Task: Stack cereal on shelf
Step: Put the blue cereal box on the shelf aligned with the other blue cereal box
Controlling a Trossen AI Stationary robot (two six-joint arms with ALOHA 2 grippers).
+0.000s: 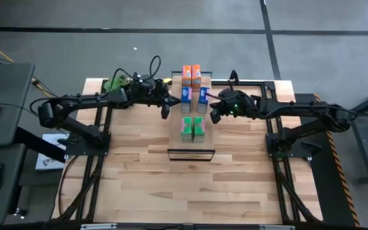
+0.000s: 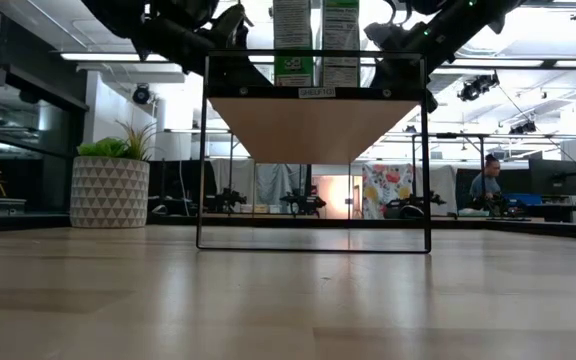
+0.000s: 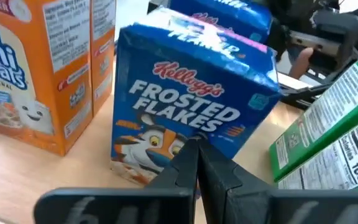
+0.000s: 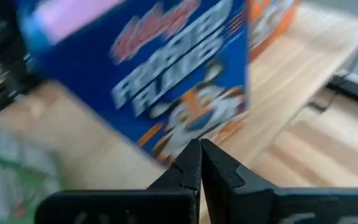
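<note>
Cereal boxes all on shelf [image 1: 191,151], blue Frosted Flakes pair [image 1: 194,99] centre | left gripper [image 1: 165,110] 9 o'clock, right gripper [image 1: 214,115] 3 o'clock, fingers closed, empty | nudge gently, squaring boxes without tipping.

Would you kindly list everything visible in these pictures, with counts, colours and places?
orange cereal boxes: two, orange, side by side at the shelf's far end.
blue cereal boxes: two, blue, mid-shelf, between the two claws.
green cereal boxes: two, green, nearest the shelf's front end.
shelf: one, light wood on a black frame, mid-table.
potted plant: one, green in a white patterned pot, far left of the table.
person: one, seated in the room behind.
left claw: shut, left of the blue boxes.
right claw: shut, right of them.
</note>
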